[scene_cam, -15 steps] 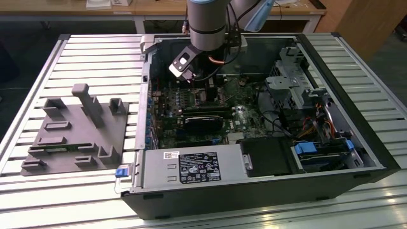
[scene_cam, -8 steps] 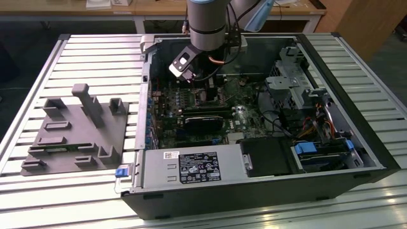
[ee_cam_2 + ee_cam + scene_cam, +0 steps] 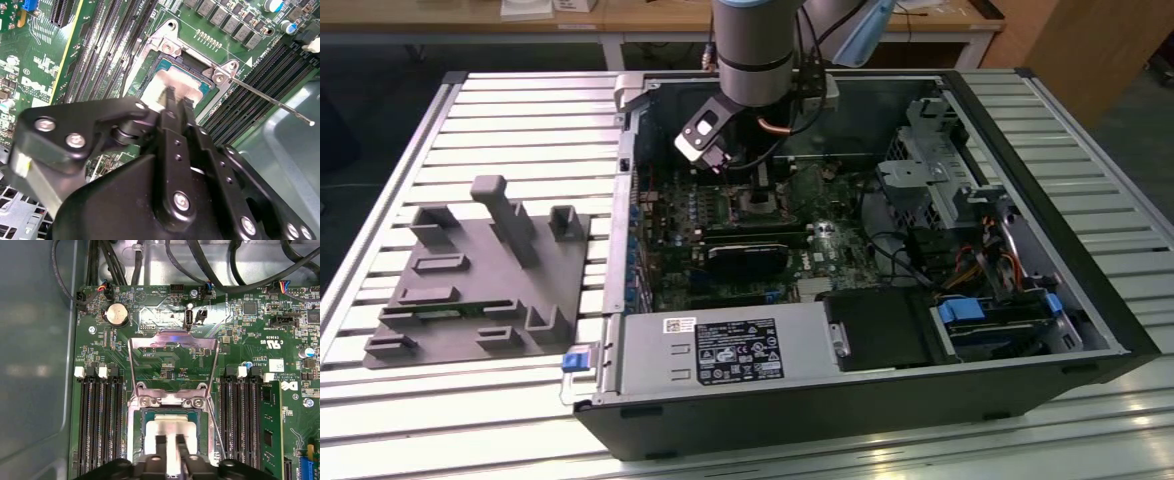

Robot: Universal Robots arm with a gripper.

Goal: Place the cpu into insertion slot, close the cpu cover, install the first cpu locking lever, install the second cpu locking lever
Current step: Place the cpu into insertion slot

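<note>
Hand (image 3: pixel 178 98) fingers narrowly parted, over cpu (image 3: pixel 170 425) in insertion slot (image 3: pixel 135 435), cpu cover (image 3: pixel 173 341) raised

Silvery-grey arm (image 3: pixel 754 55) with pale blue cap (image 3: pixel 865 35); black tool (image 3: pixel 178 100) studded with silver screws (image 3: pixel 181 201)

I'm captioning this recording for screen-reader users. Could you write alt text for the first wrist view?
The gripper is down at the silver cpu, which lies in the insertion slot on a green motherboard. The cpu cover is swung open off the slot, and long black memory slots run along both sides of it.
</note>
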